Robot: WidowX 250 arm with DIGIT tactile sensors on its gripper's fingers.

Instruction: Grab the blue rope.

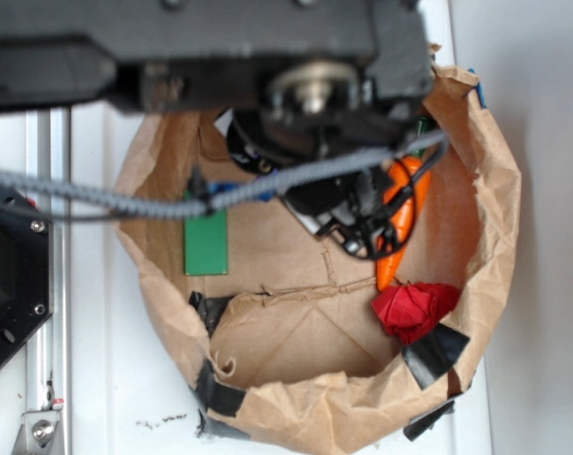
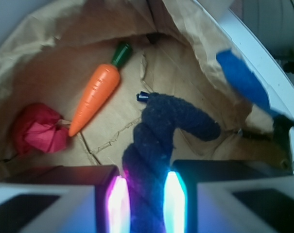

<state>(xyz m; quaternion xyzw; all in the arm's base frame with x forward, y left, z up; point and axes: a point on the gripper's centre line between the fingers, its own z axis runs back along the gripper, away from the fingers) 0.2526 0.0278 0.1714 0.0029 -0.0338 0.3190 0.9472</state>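
The blue rope (image 2: 176, 116) is a thick dark navy twist bent like a hook, with a glossy blue cap (image 2: 143, 96) at its far end. It is lifted off the floor of the brown paper bag (image 2: 49, 48). In the wrist view my gripper (image 2: 146, 182) is shut on the rope, whose near stretch fills the gap between the two glowing pads (image 2: 118, 194), touching both. In the exterior view the gripper (image 1: 362, 237) reaches down inside the bag (image 1: 295, 417), and the arm hides most of the rope.
An orange carrot (image 2: 95, 99) (image 1: 404, 218) lies left of the rope. A crumpled red cloth (image 2: 37, 128) (image 1: 414, 308) sits beyond its tip. A green card (image 1: 205, 242) leans on the bag's wall. Blue tape (image 2: 241, 80) marks the rim, and a grey cable (image 1: 125, 201) crosses the bag.
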